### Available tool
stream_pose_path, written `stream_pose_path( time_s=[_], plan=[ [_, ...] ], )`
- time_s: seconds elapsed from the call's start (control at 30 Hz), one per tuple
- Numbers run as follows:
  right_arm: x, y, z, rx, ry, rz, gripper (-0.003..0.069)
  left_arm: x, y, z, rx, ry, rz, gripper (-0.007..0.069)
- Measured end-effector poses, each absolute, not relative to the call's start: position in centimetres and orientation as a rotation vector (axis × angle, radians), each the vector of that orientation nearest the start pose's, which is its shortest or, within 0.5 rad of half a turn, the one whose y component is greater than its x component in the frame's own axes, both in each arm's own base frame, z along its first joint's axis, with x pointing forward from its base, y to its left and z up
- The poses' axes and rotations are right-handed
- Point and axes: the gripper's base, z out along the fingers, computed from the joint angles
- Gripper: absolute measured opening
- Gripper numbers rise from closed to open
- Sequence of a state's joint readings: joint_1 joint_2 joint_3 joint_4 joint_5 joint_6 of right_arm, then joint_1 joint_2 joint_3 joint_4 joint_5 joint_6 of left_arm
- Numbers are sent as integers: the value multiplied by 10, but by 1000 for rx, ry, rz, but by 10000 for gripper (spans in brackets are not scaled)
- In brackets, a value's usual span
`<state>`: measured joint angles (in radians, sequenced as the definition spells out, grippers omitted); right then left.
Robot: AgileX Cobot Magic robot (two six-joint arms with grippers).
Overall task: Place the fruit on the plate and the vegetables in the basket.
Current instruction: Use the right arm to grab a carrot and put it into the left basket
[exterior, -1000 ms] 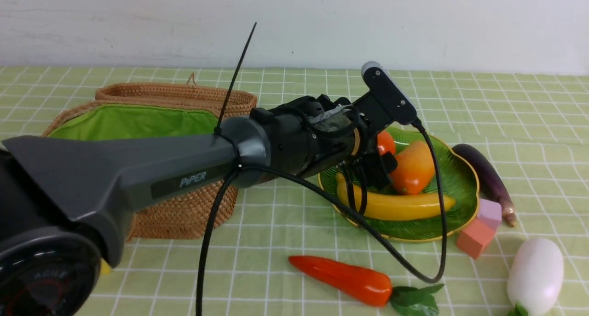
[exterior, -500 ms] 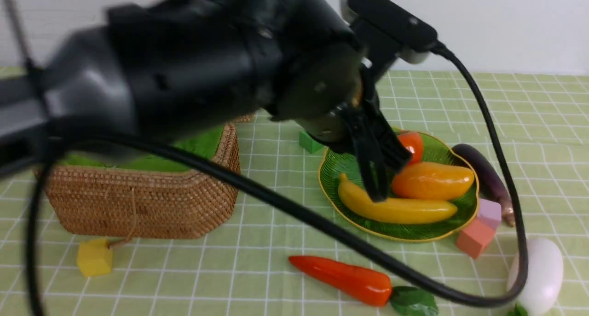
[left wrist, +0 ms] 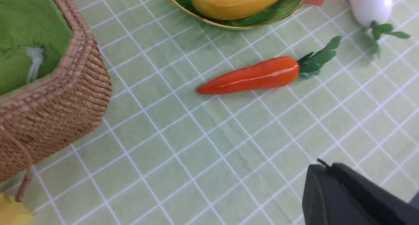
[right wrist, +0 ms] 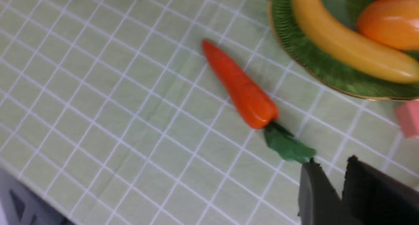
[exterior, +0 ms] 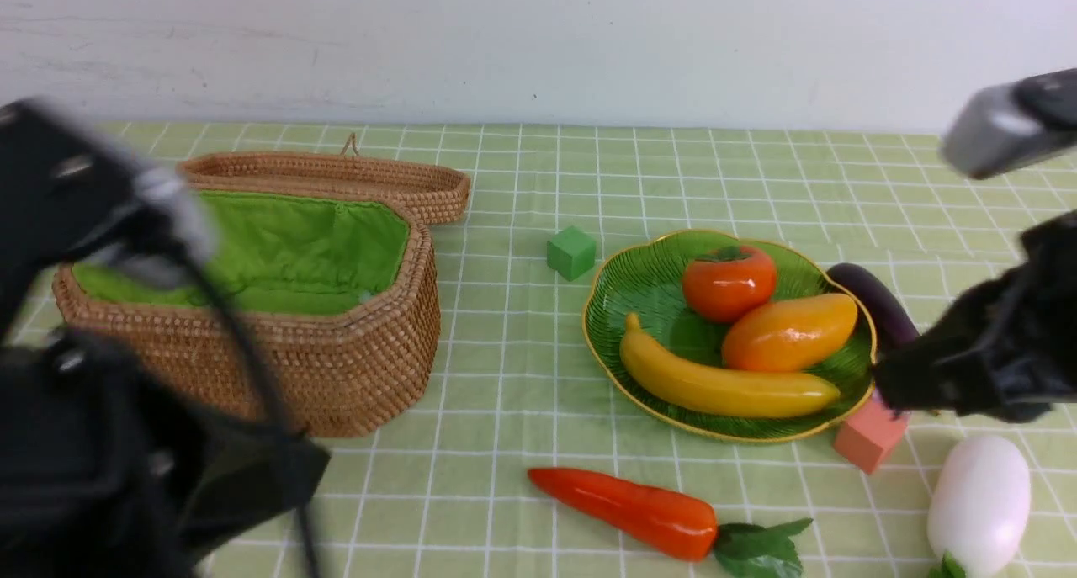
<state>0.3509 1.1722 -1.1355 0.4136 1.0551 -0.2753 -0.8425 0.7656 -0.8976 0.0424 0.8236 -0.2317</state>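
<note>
Now R hand [exterior: 883,383], barely parted & empty, is hovering at plate's [exterior: 639,288] 4 o'c; L hand's [left wrist: 322,182] shut, empty. Risk: clipping rim while reaching carrot.

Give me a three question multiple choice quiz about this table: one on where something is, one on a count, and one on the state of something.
1. The basket has a lid that is:
A) shut on top
B) open, lying behind it
C) gripped by an arm

2. Fruits on the plate:
A) three
B) one
C) none

3. The carrot lies:
A) in the basket
B) on the plate
C) on the tablecloth, in front of the plate

Answers:
1 B: the lid rests flat behind the basket's open top.
2 A: the persimmon, mango and banana all sit on it.
3 C: it lies on the checked cloth, apart from the plate.
</note>
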Motion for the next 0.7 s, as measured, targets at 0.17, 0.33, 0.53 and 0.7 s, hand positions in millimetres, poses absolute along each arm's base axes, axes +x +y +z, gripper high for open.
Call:
stream_pose_path(
  time_s=[0.17, 0.33, 0.53, 0.7],
  plan=[
    [231, 157, 325, -1144, 2413, 487, 148, 54, -61, 361, 577, 2013, -712, -13],
    [248, 187, 281, -1453, 2357, 391, 230, 42, -48, 360, 508, 1985, -769, -13],
    [275, 205, 237, -1475, 2388, 356, 431, 41, -46, 357, 503, 2024, -753, -13],
    [295, 216, 198, -1478, 2439, 334, 592, 43, -48, 355, 508, 2043, -744, -13]
  ],
)
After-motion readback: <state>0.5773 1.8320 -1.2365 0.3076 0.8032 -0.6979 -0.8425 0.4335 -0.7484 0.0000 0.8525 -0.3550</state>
